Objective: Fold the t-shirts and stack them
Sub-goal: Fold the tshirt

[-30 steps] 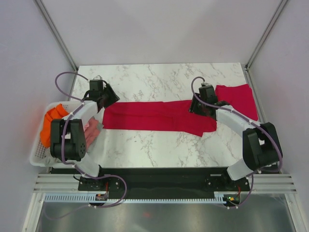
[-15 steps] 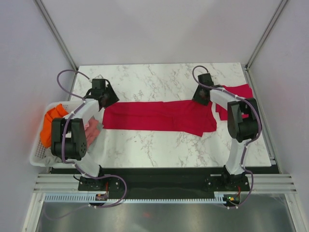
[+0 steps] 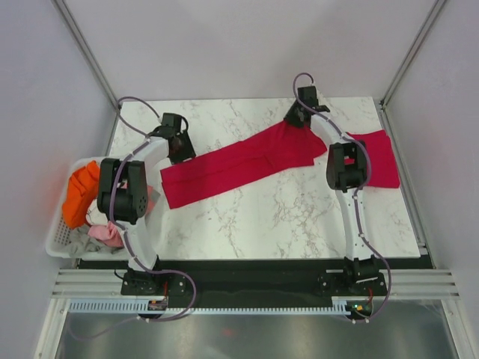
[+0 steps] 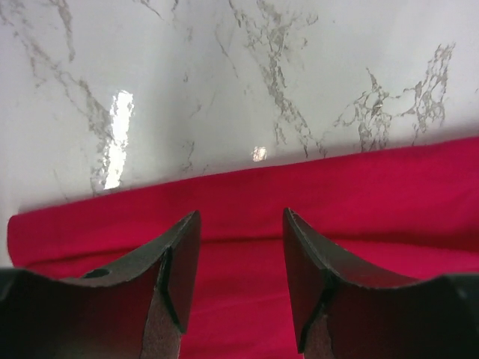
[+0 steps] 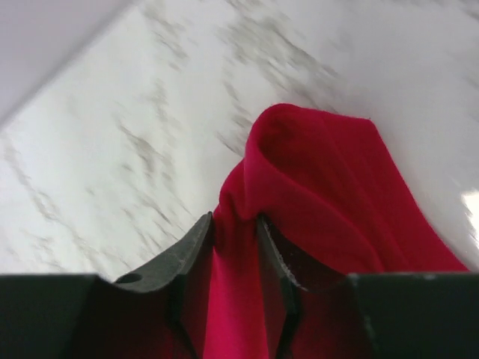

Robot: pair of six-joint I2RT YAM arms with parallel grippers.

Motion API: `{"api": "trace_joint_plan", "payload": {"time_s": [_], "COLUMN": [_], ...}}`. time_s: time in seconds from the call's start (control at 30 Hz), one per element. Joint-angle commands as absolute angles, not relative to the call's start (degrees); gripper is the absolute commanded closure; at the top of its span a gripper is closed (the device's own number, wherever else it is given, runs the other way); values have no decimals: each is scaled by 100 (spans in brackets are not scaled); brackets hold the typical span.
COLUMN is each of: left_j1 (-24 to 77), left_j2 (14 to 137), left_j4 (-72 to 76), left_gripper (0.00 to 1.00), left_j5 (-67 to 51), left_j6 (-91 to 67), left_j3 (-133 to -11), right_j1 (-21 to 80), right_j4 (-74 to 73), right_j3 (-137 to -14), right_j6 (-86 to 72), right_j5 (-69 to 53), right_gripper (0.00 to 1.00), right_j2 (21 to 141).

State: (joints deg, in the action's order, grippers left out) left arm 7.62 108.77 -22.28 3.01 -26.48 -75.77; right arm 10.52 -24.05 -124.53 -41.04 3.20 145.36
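- Shirt (image 3: 232,164): a long crimson band of cloth, lying slantwise across the middle of the table (image 3: 247,224). Its near-left end sits towards the basket side and its far-right end rises towards the back edge.
- Shirt, right wrist view (image 5: 322,187): the far end is bunched into a raised, rounded fold standing off the marble.
- Shirt, left wrist view (image 4: 359,187): the cloth lies flat, with a straight edge against bare marble beyond it.
- Right gripper (image 3: 290,121): at the far-right end of the shirt. In its wrist view (image 5: 236,228) the two fingers are drawn in on a pinch of red cloth that passes between them.
- Left gripper (image 3: 182,149): at the near-left end of the shirt, above its far edge. In its wrist view (image 4: 241,224) the fingers (image 4: 179,262) stand apart with flat cloth showing in the gap, and nothing is held.
- Second shirt (image 3: 382,153): also crimson, spread flat by the right edge of the table. The right arm crosses over its left part.
- Basket (image 3: 56,241): white, off the left edge of the table. It holds an orange cloth (image 3: 78,193) and a pink cloth (image 3: 105,233).
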Motion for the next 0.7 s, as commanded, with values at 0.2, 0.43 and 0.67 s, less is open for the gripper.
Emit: {"api": "trace_joint_plan", "payload": {"time_s": [0.2,0.43,0.67], "left_j1": [984,1098,1134], "left_j2": [11724,11699,11453], "left_j4": [-3241,-3393,-3340], "left_gripper": [44,45,47], "left_j5": [378,395,325], "left_j6": [-2153,-2162,-2285], "left_j3": [-8701,-8570,-8025], "right_j1": [1046,1055,1046], "right_j4": [-880,455,1502], "right_j3": [-13080,-11782,-9617], "right_j6": [-4492,-3948,-3718], "right_j5": [-861,-2048,-1679], "right_gripper": [50,37,32], "right_j2": [15101,14189,12649]}}
